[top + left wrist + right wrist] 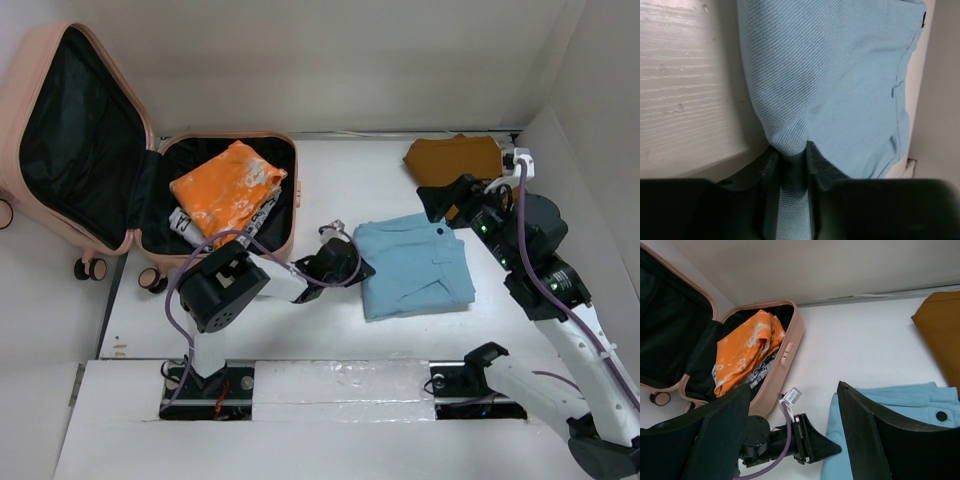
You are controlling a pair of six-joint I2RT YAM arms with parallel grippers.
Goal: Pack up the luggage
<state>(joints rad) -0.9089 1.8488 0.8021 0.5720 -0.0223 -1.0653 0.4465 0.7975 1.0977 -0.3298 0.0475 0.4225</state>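
Observation:
The pale peach-pink luggage (290, 190) lies open at the far left, lid up, with an orange-and-white garment (228, 188) and a black-and-white item inside; it also shows in the right wrist view (789, 347). A folded light blue garment (415, 265) lies on the table mid-right. My left gripper (360, 268) is shut on the blue garment's left edge; in the left wrist view the cloth (840, 75) is pinched between the fingers (792, 172). My right gripper (440, 200) is open and empty, hovering above the blue garment's far right part (912, 400).
A mustard-brown folded garment (455, 158) lies at the far right by the back wall, also in the right wrist view (940, 325). White walls close in the table at the back and right. The left arm's black wrist (790, 442) lies between the luggage and the blue garment.

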